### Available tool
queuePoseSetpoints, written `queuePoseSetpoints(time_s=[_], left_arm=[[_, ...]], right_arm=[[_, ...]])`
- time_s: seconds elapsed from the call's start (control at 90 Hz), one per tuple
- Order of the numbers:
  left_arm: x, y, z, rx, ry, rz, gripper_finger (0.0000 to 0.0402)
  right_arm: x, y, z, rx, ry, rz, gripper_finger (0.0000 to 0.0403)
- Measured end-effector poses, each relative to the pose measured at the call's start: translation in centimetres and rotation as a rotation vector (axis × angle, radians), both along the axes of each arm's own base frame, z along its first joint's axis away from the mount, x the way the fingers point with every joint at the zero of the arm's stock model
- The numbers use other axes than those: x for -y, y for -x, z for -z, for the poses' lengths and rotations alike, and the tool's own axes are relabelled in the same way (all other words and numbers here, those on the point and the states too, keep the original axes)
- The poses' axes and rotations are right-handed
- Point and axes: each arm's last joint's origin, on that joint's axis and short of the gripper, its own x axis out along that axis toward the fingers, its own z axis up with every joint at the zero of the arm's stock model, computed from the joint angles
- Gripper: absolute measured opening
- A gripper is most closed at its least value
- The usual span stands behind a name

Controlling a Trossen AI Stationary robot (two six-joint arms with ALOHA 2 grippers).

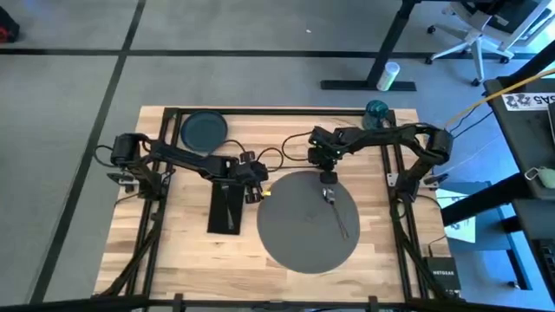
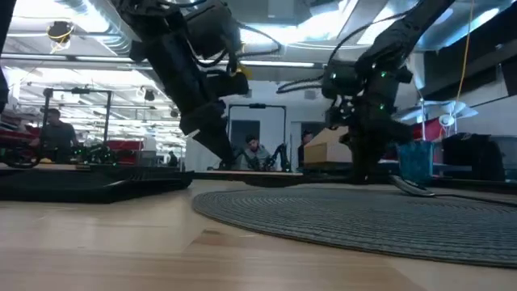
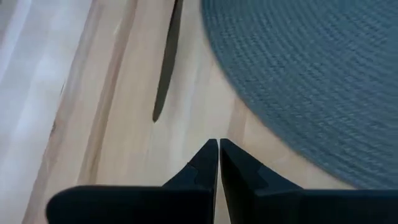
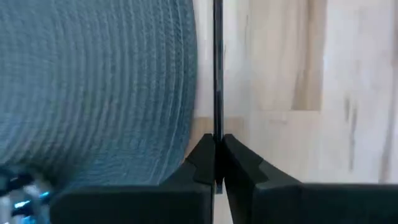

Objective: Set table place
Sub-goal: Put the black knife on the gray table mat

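The round grey placemat (image 1: pixel 303 227) lies in the middle of the wooden table (image 1: pixel 182 260), and a spoon (image 1: pixel 338 211) rests on it. A black napkin (image 1: pixel 225 208) lies flat to its left. The dark plate (image 1: pixel 204 130) sits at the far left and the teal cup (image 1: pixel 375 111) at the far right. My right gripper (image 4: pixel 217 138) is at the placemat's far edge, shut on a thin dark knife (image 4: pixel 217 62). My left gripper (image 3: pixel 218 143) hovers shut between napkin and placemat, holding nothing. The knife's pointed end (image 3: pixel 157 111) shows ahead of it. My right gripper pinches one end of the knife (image 4: pixel 217 127) between its two fingers. The knife is seen edge-on and runs straight out ahead of the fingers, along the placemat's far edge toward the table's left. Whether its far end rests on the wood, I cannot tell.
Black rails (image 1: pixel 260 111) edge the table. Bare wood (image 1: pixel 182 260) lies near the front left corner and to the placemat's right (image 1: pixel 377 234). In the low view people sit in the room behind the table.
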Motion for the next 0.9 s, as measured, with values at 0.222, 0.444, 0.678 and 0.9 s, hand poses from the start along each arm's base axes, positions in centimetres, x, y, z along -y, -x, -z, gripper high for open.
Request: queuePoseSetpoints(time_s=[0.222,0.444,0.678,0.9], left_arm=[[0.8,-0.3,-0.2,0.033,0.003,0.020,0.0000],[1.8,-0.1,-0.7,0.046,0.006,0.044,0.0000],[3.1,1.0,-4.3,0.173,-0.054,0.028,0.0000],[3.9,2.3,-7.5,0.287,-0.082,0.008,0.0000]], right_arm=[[-1.4,0.4,-3.0,0.095,0.014,0.051,0.0000],[-3.4,1.9,-6.0,0.144,-0.077,0.128,0.0000],[-6.7,3.6,-8.5,0.171,-0.199,0.175,0.0000],[-10.6,4.7,-9.5,0.130,-0.291,0.235,0.0000]])
